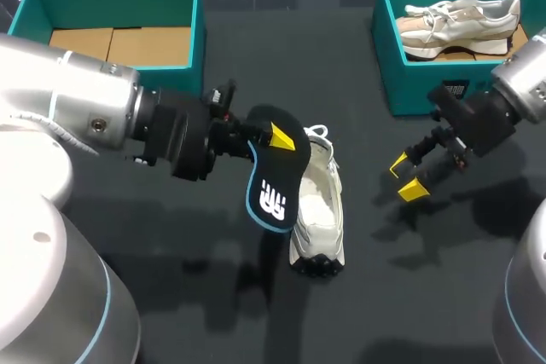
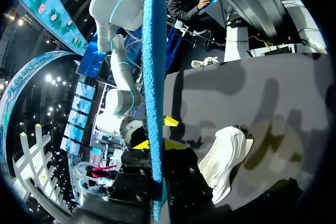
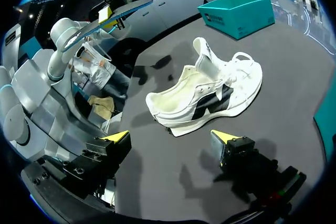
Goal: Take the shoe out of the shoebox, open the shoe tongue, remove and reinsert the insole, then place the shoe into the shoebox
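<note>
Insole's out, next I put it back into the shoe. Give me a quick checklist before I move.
1. Grip: left claw shut on the insole, held in the air: ok.
2. Pose: shoe on its sole, opening up: ok.
3. Access: tongue lifted, opening looks empty: ok.
4. Support: right claw open, beside the shoe, not touching: not ok.
5. Alignment: insole tilted, off to the shoe's side: not ok.
6. Direction: insole heel end matching shoe heel: cannot tell.

Shoe (image 1: 318, 202) partly behind the insole (image 1: 271, 183)
</note>
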